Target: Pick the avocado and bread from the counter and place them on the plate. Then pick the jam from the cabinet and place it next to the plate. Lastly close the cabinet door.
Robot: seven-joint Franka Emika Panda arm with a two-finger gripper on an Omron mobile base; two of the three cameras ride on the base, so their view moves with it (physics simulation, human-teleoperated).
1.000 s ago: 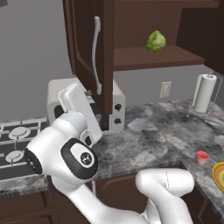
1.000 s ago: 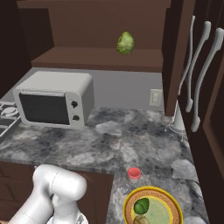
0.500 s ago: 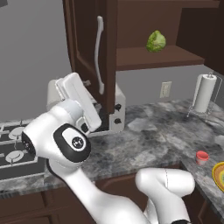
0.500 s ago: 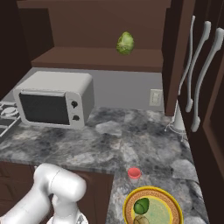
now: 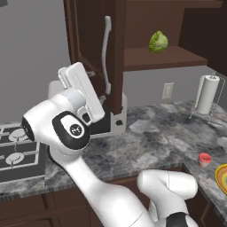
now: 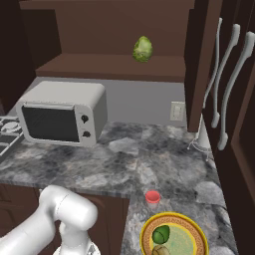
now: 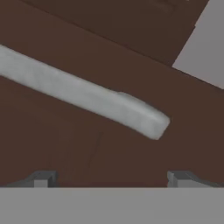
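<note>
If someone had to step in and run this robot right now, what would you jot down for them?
Gripper: fingers spread wide, holding nothing, facing the open cabinet door just below the lower end of its silver handle.
Plate: on the counter at the near right, with the avocado and bread already on it.
Jam: out of the cabinet, standing on the counter just beyond the plate.
Done: both foods plated, jam set beside the plate.
Left: swing the cabinet door shut. A leafy green ball sits on the shelf; leave it.
</note>
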